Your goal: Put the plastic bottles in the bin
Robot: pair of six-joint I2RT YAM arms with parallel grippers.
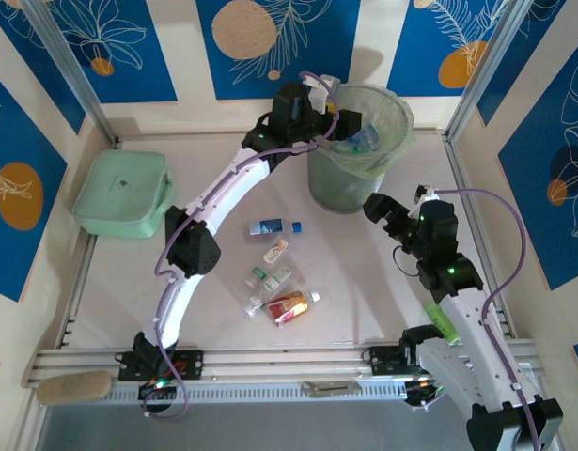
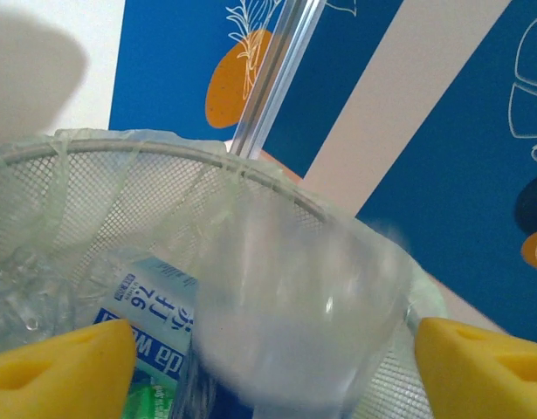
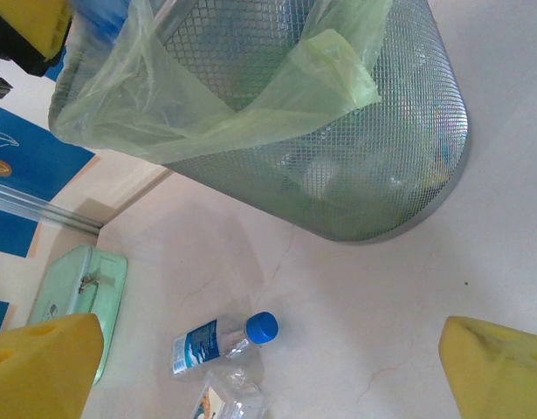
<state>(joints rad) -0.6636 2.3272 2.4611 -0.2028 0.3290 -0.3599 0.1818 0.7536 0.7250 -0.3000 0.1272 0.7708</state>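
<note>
The bin (image 1: 343, 183), a grey mesh bucket with a pale green liner, stands at the back of the table. My left gripper (image 1: 339, 115) hangs over its rim, open. In the left wrist view a blurred clear bottle (image 2: 294, 314) sits loose between the wide-apart yellow pads (image 2: 67, 367), above a labelled bottle (image 2: 154, 305) lying in the bin (image 2: 163, 148). My right gripper (image 1: 387, 211) hovers open and empty, well above the table beside the bin. On the table lie a blue-capped bottle (image 1: 274, 226) (image 3: 220, 339), two crushed clear ones (image 1: 275, 251) (image 1: 270, 279) and a red-orange one (image 1: 289, 305).
A flat mint-green case (image 1: 124, 193) (image 3: 76, 288) rests at the far left. A green bottle (image 1: 441, 319) lies by the right arm near the right rail. Metal rails frame the table, with patterned walls close behind the bin.
</note>
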